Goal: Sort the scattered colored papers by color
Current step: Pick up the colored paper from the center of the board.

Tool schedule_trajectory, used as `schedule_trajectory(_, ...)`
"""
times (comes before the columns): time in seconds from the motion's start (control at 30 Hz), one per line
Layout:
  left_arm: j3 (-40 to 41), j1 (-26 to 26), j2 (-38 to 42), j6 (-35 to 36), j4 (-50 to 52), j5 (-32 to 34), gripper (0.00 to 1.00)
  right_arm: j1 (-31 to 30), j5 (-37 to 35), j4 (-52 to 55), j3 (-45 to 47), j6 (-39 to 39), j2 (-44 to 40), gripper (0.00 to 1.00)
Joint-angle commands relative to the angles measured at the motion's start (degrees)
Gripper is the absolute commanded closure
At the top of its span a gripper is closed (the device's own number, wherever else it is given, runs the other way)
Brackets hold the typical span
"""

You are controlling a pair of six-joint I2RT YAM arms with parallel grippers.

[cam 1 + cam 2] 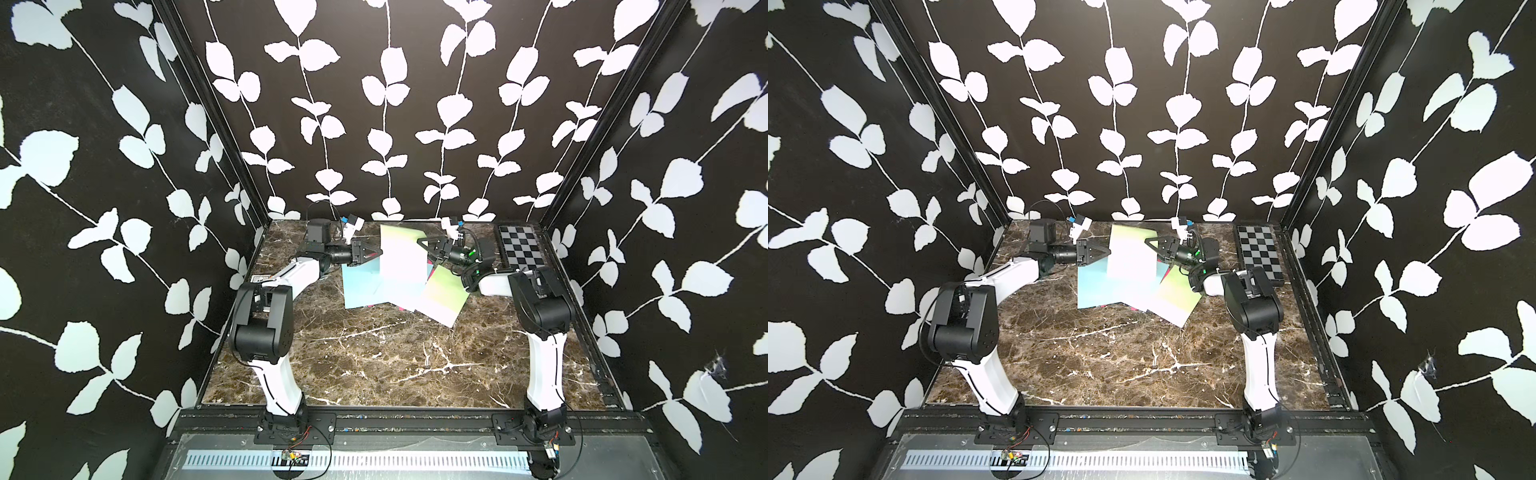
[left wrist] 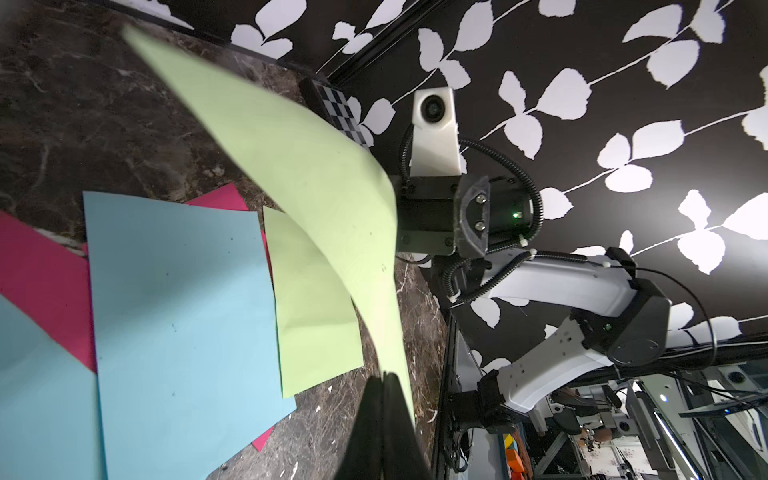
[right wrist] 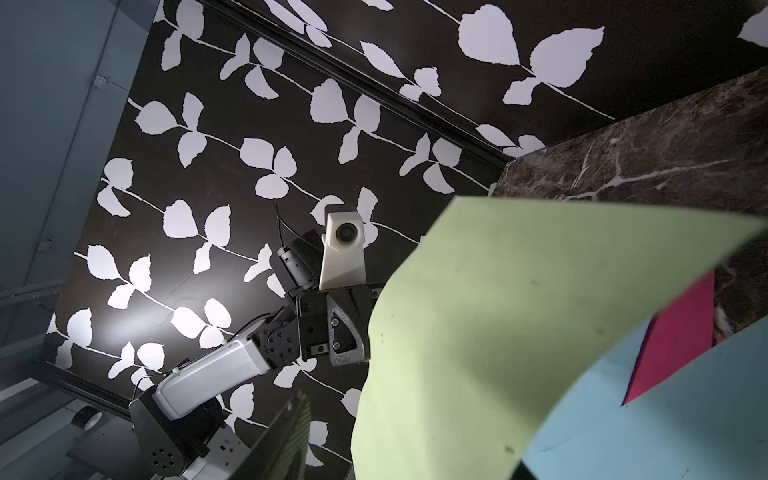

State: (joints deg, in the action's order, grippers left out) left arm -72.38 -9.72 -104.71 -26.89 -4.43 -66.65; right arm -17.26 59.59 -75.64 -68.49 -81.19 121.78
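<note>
My left gripper [image 1: 375, 252] [image 2: 384, 376] is shut on the edge of a light green paper [image 1: 402, 257] [image 2: 316, 166], which it holds raised and curling above the pile. My right gripper [image 1: 428, 252] [image 3: 407, 449] is open, its jaws standing apart on either side of that sheet's opposite edge [image 3: 498, 332]. One right finger [image 3: 291, 432] shows; the paper covers most of the second one. Below on the table lie light blue papers [image 1: 361, 286] [image 2: 178, 311], a second light green paper [image 1: 442, 301] [image 2: 311, 316] and magenta pink papers [image 2: 37, 282] [image 3: 677, 340], overlapping.
A black-and-grey checkerboard [image 1: 521, 247] [image 1: 1260, 253] lies at the back right corner, just behind the right arm. Patterned walls close the table on three sides. Brown marble table [image 1: 374, 357] stretches in front of the pile, between the two arm bases.
</note>
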Motion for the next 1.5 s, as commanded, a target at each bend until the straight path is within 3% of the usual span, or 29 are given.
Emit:
schedule_trajectory(0.0,-1.85,-0.18,-0.36,4.10,5.09,0.48,1.00,-0.32,1.00,-3.50,1.77,-0.77,-3.28,0.48)
schedule_trajectory(0.13,-2.16,-0.14,-0.54,3.55,4.49,0.04,1.00,-0.41,1.43,-2.17,2.96,0.87,-4.06,0.56)
schedule_trajectory(0.2,-2.56,-0.14,-0.17,4.48,5.74,0.22,1.00,-0.57,2.12,-0.28,3.22,2.14,-4.63,0.65)
schedule_trajectory(0.47,-4.38,0.05,-0.24,6.41,9.10,-0.09,1.00,-1.71,3.22,9.20,4.28,10.42,-7.23,0.78)
schedule_trajectory(0.87,-7.86,0.44,-1.72,12.73,19.83,2.15,1.00,-2.61,3.68,10.85,5.24,12.41,-8.20,0.85)
schedule_trajectory(1.27,-8.92,0.87,-2.14,15.08,23.17,2.75,1.00,-2.52,3.95,13.91,7.05,15.35,-10.38,0.84)
schedule_trajectory(1.47,-8.72,0.93,-1.96,14.94,23.08,2.33,1.00,-2.50,4.06,14.93,7.31,15.91,-10.45,0.93)
